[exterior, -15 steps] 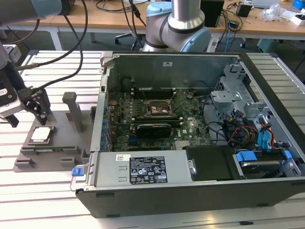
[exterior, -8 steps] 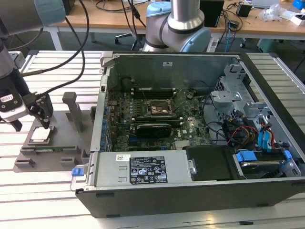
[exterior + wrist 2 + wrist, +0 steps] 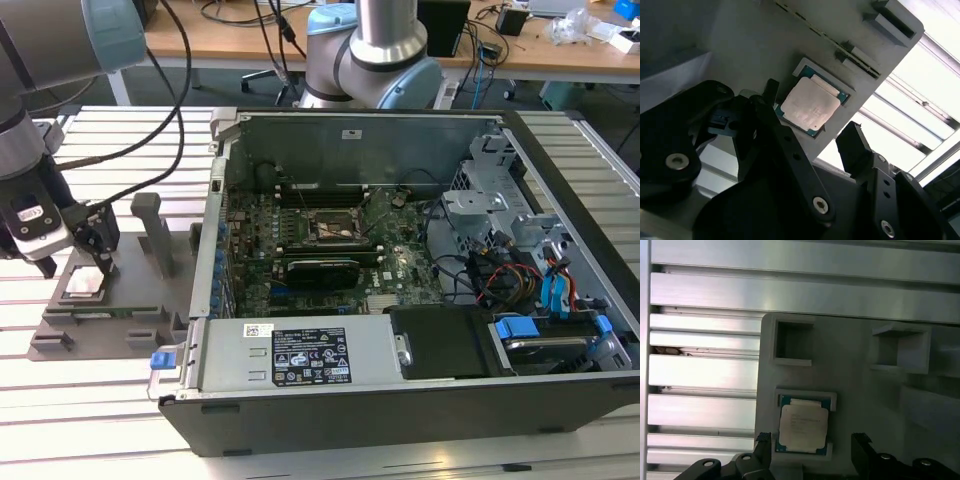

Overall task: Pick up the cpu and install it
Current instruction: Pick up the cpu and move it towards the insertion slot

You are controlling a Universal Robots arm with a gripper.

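Observation:
The cpu (image 3: 84, 285), a small square chip with a silvery top, lies flat in a recess of the grey holder plate (image 3: 130, 300) at the exterior view's left. My gripper (image 3: 77, 267) hangs just over it, open. In both wrist views the two black fingers stand on either side of the cpu (image 3: 810, 106) (image 3: 803, 427), with one fingertip (image 3: 771, 93) by one edge and the other (image 3: 861, 444) off the opposite edge. I cannot see either finger touching the chip. The dark socket frame (image 3: 335, 228) sits on the motherboard inside the open computer case.
The open computer case (image 3: 400, 300) fills the middle and the exterior view's right, with cables and drive bays inside. Upright posts (image 3: 152, 230) rise from the holder plate close to my gripper. A slatted metal table (image 3: 110, 150) lies under everything.

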